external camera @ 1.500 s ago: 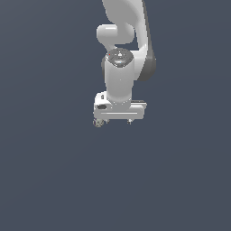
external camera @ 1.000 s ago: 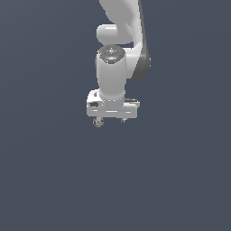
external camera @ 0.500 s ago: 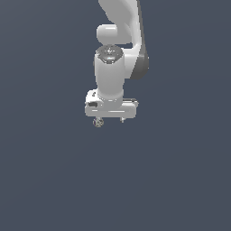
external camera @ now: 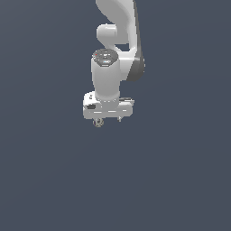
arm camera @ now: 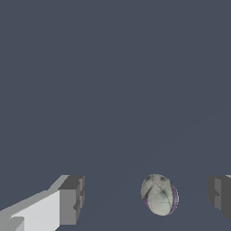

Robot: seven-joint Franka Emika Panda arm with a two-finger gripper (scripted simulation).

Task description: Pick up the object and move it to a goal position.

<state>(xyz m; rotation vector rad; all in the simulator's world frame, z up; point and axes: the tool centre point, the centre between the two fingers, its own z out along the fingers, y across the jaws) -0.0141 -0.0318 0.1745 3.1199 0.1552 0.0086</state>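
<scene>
The arm [external camera: 118,27] runs off the exterior view's top edge; ball [external camera: 98,122] markings too small there.

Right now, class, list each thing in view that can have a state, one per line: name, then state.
gripper: jaws open, one on each side of the ball, neither touching it.
ball: ungrasped, between the jaws, nearer one of them.

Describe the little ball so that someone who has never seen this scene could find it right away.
Start at the big white robot arm and follow it down to the white gripper at its end. The ball sits just under the gripper's body, toward the exterior view's left, between the open fingers. It is the only round thing there, tiny, pale beige-grey with dark speckles.
</scene>
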